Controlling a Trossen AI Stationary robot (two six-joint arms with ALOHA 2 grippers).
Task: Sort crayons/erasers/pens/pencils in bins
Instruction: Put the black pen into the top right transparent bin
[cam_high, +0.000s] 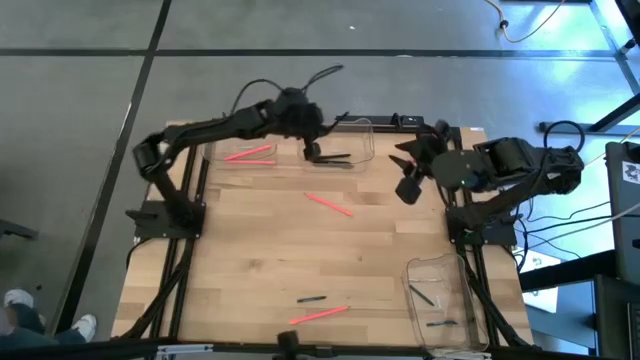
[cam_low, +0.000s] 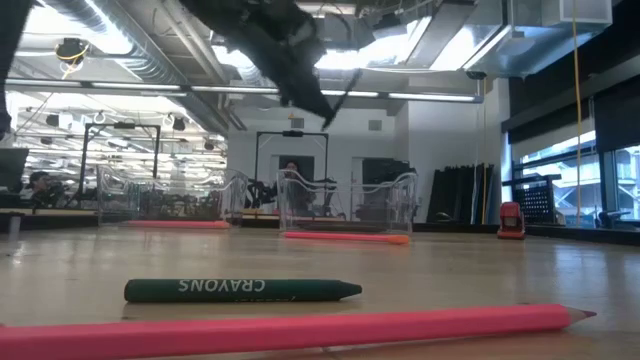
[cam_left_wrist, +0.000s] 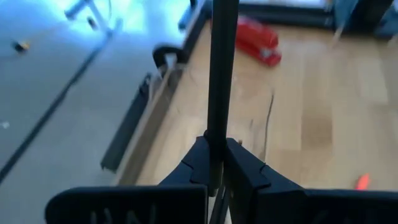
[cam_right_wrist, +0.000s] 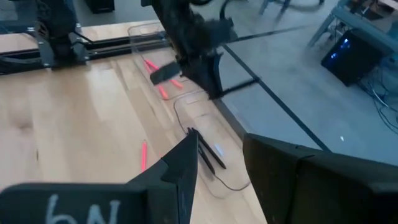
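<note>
My left gripper (cam_high: 312, 148) is over the far middle bin (cam_high: 362, 128), shut on a black pen (cam_left_wrist: 221, 74). The pen also shows in the right wrist view (cam_right_wrist: 239, 86). Black pens (cam_right_wrist: 208, 155) lie on that bin's floor. The far left bin (cam_high: 222, 150) holds pink pencils (cam_high: 250, 153). The near right bin (cam_high: 412, 270) holds dark sticks (cam_high: 440, 322). My right gripper (cam_high: 408, 170) hangs open and empty over the table's far right part; it also shows in its own wrist view (cam_right_wrist: 221, 146). My left gripper pinches the black pen near one end (cam_left_wrist: 215, 146) between its two fingers (cam_left_wrist: 245, 168). The pen lies crosswise to the fingers, and its long free part sticks out sideways and up from the fingertips. It is lifted clear above the far middle bin.
A pink pencil (cam_high: 328, 203) lies mid-table. A dark green crayon (cam_low: 240, 290) and another pink pencil (cam_low: 290, 330) lie near the front edge. A red stapler (cam_left_wrist: 258, 40) sits at the far edge. Bare wood lies between the far bins and the front edge.
</note>
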